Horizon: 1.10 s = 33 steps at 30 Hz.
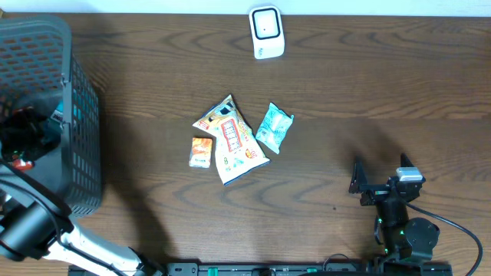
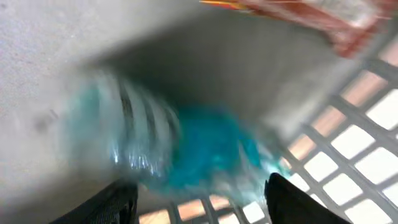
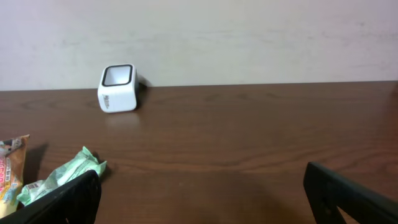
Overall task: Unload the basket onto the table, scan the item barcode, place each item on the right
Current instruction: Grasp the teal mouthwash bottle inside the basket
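My left gripper [image 2: 199,199] is down inside the dark mesh basket [image 1: 80,115]. A blurred blue-teal packet [image 2: 199,146] lies at its fingertips, one dark finger at each side of its near edge. The blur hides whether the fingers press on it. The white barcode scanner [image 1: 267,32] stands at the table's far edge, also visible in the right wrist view as the scanner [image 3: 117,88]. My right gripper [image 1: 381,172] hovers open and empty near the front right, its fingers wide apart over bare wood in its own view [image 3: 202,199].
On the table's middle lie an orange-and-white snack bag [image 1: 234,142], a small orange packet [image 1: 201,151] and a pale green packet [image 1: 274,128], the last also at the left of the right wrist view [image 3: 62,177]. A red-orange packet [image 2: 298,15] lies in the basket too.
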Each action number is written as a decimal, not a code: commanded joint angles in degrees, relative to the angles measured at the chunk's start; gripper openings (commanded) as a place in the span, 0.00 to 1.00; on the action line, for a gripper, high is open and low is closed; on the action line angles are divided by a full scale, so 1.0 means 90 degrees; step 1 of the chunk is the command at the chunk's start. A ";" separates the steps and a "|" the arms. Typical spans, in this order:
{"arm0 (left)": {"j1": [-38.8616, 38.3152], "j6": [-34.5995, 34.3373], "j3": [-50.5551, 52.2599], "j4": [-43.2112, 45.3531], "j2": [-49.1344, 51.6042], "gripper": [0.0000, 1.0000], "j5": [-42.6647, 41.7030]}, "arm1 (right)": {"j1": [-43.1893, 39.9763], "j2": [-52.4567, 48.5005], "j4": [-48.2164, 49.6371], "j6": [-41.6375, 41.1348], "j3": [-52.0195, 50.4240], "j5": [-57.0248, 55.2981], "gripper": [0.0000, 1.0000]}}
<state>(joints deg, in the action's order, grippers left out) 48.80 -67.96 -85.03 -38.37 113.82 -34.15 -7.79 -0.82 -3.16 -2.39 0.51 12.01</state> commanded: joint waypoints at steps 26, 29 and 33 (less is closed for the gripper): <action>-0.0192 0.3145 0.0017 0.0245 -0.4571 0.98 0.2472 | 0.0032 0.0049 -0.0010 -0.0063 -0.0022 -0.0007 0.99; -0.0194 0.3104 0.0017 0.0126 -0.4563 0.98 0.2902 | 0.0032 0.0049 -0.0007 -0.0063 -0.0022 -0.0007 0.99; -0.0194 0.2259 0.0017 -0.0287 -0.4126 0.98 0.2992 | 0.0032 0.0049 -0.0007 -0.0063 -0.0022 -0.0007 0.99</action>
<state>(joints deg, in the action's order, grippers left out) 47.13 -43.75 -84.90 -39.66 72.69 -10.61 -7.79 -0.78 -3.16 -2.39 0.51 12.01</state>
